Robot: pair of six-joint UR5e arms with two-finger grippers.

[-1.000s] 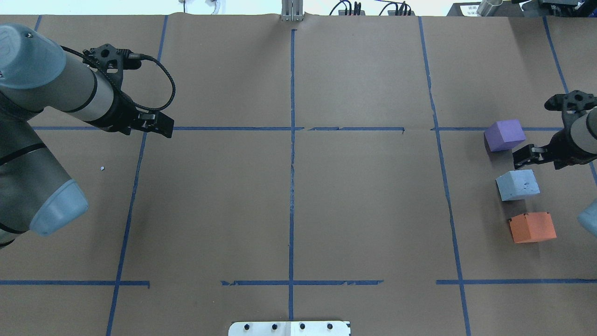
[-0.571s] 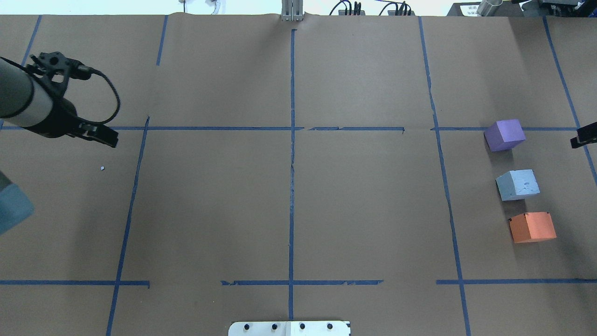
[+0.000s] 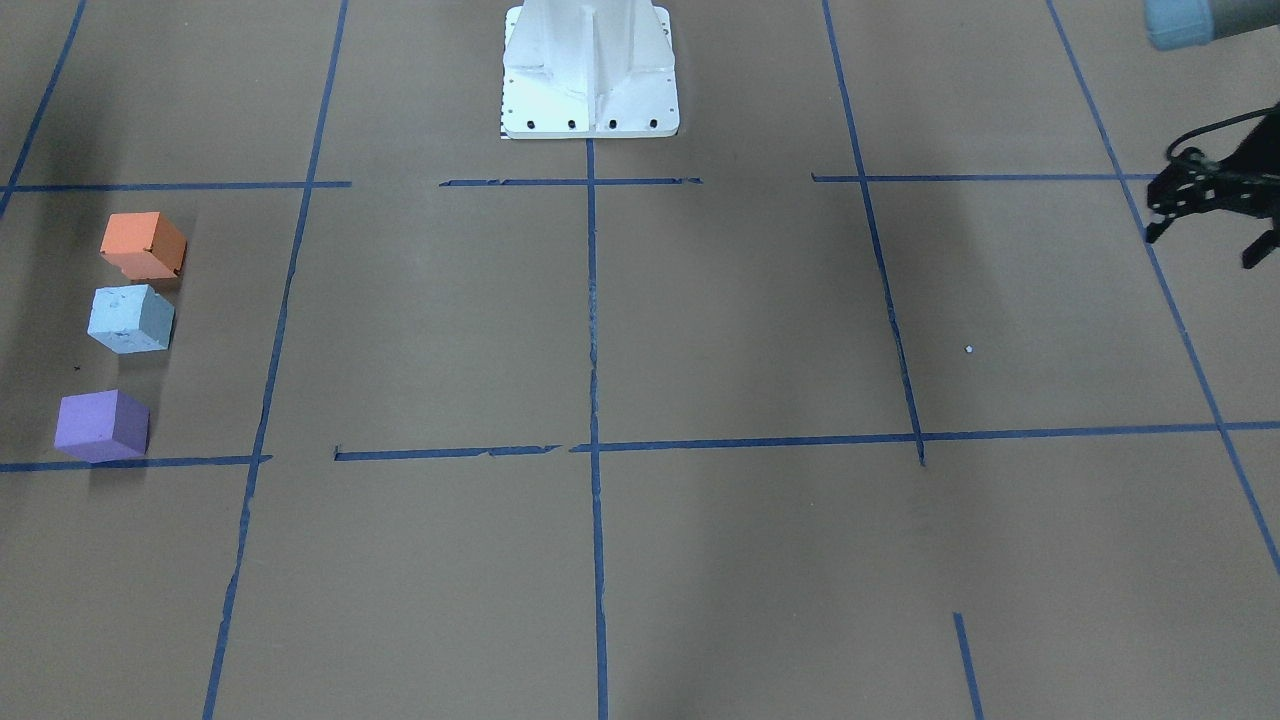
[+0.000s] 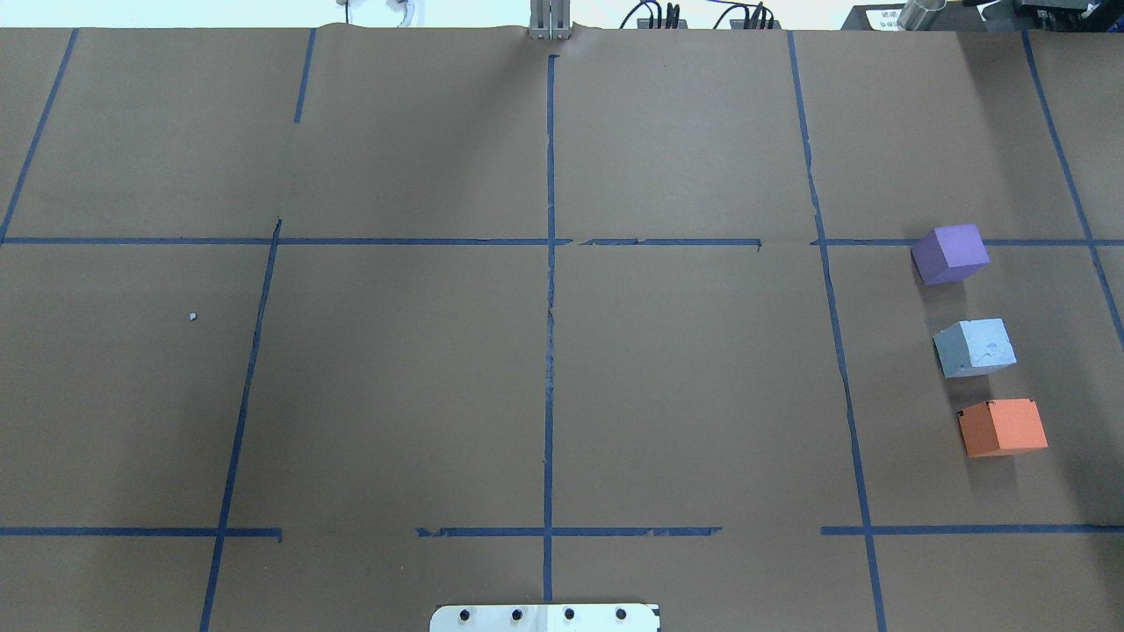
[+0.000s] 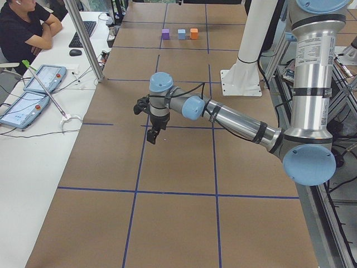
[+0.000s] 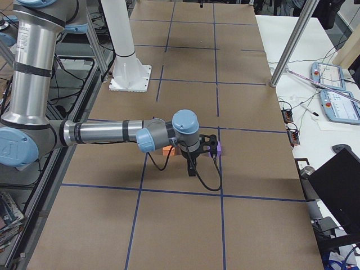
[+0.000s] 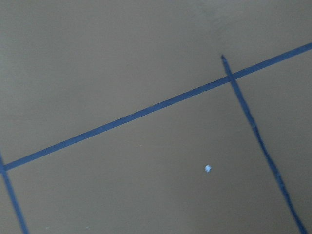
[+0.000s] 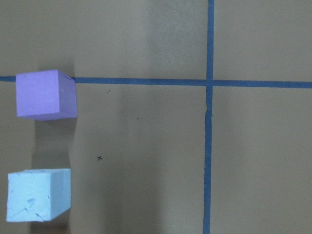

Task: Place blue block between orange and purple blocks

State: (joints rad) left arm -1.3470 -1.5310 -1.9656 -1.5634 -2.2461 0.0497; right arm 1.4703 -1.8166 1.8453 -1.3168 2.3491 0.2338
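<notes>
Brown-papered tabletop carries the blue block between the purple block and orange block, apart from both. Near the blue block hangs the right end effector; the left end effector is well apart from it. Both are open

Three blocks are noted in a column at the right of the brown surface. The purple block is set farthest, on a blue tape line. The blue block is placed between it and the orange block, apart from both. A white speck is seen at left.
</notes>
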